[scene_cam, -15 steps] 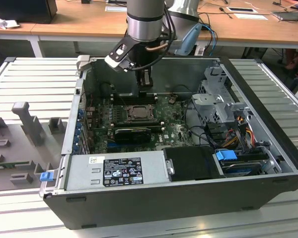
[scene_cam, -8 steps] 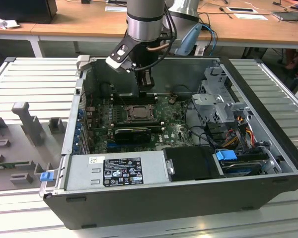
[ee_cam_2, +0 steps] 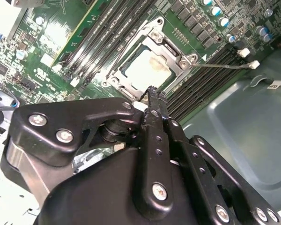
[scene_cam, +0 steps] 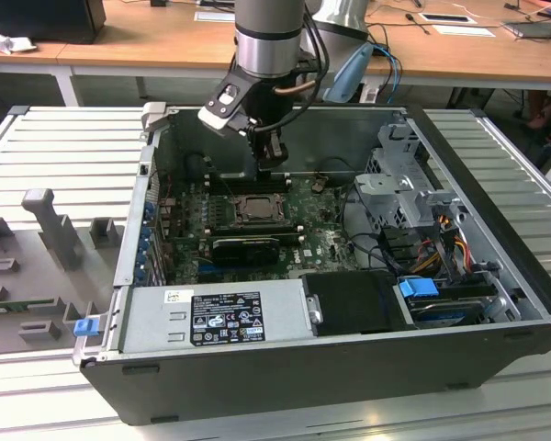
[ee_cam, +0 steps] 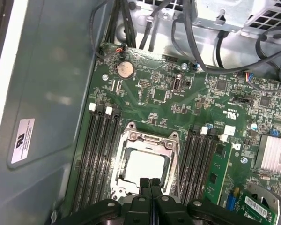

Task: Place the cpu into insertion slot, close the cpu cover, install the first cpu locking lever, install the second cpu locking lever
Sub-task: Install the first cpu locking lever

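Black fingers [ee_cam: 144,185] pressed together, nothing visible between them. In both wrist views the tips sit right over one edge of the cpu cover [ee_cam: 150,139]; can't tell if they touch it. Exterior view: fingers [scene_cam: 272,154] hang above the socket, inside the open computer case [scene_cam: 496,230].

Cpu cover [ee_cam_2: 167,46] lies flat on the insertion slot [ee_cam: 123,177]. The cpu [ee_cam: 144,164] is seated in the slot, its pale face showing through the cover's window; same in the second wrist view [ee_cam_2: 147,68].

A thin metal rod [ee_cam_2: 222,65] runs out from a cover corner across the memory slots [ee_cam_2: 196,89]. More memory slots [ee_cam: 100,150] flank the socket on both sides.

All of it sits on the green board [ee_cam: 154,93], with a coin battery [ee_cam: 125,69] near the board's edge.

Exterior view: cpu [scene_cam: 254,209] mid-board, black expansion card [scene_cam: 243,246] just beside the socket, grey power supply [scene_cam: 220,312] along the case's front wall. The case rests on a ribbed metal surface [scene_cam: 64,147]. The arm [scene_cam: 266,37] comes down from above.
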